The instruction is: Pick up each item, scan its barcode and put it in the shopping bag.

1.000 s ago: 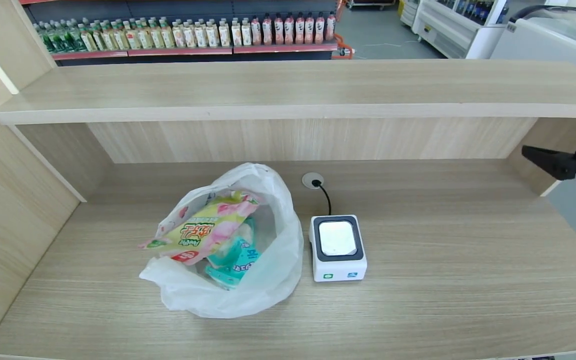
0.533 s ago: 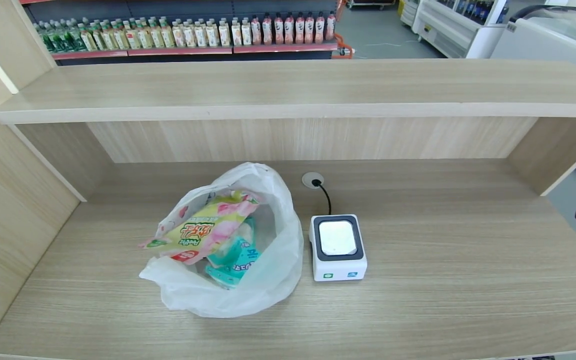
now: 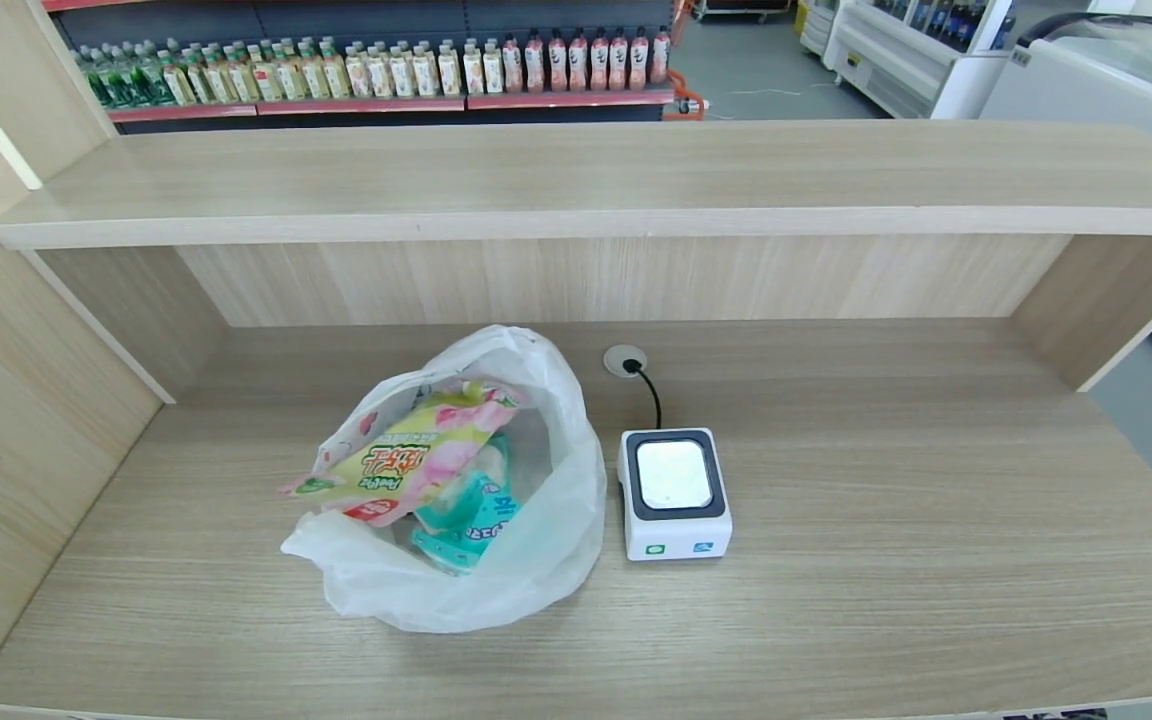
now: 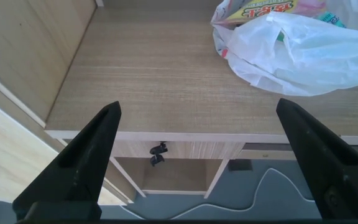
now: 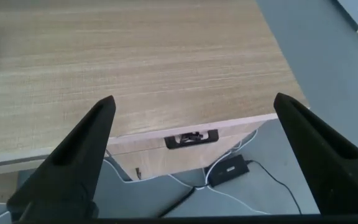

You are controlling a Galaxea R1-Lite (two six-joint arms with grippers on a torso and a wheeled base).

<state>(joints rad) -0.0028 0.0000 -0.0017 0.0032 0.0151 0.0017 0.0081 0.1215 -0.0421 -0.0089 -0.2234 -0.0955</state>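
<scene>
The shopping bag, thin white plastic, sits left of centre on the wooden counter, its mouth gaping upward. We see our left gripper hanging over the counter's near edge on the bag's left side, fingers spread wide with nothing between them; in the left wrist view the bag lies beyond it, well apart. Inside the bag we make out a yellow and pink snack packet leaning out over the rim on the left, and beneath it a teal packet showing through the plastic. Just beside the bag on its right stands the barcode scanner, a white box with a pale window facing up; we cannot tell whether bag and scanner touch. Its black cable runs back to a round grommet in the counter. Behind everything a raised ledge spans the counter, and past it a shelf of bottles. At the far right, our right gripper hovers above the counter's near right corner, released and empty, its fingers set wide apart.
</scene>
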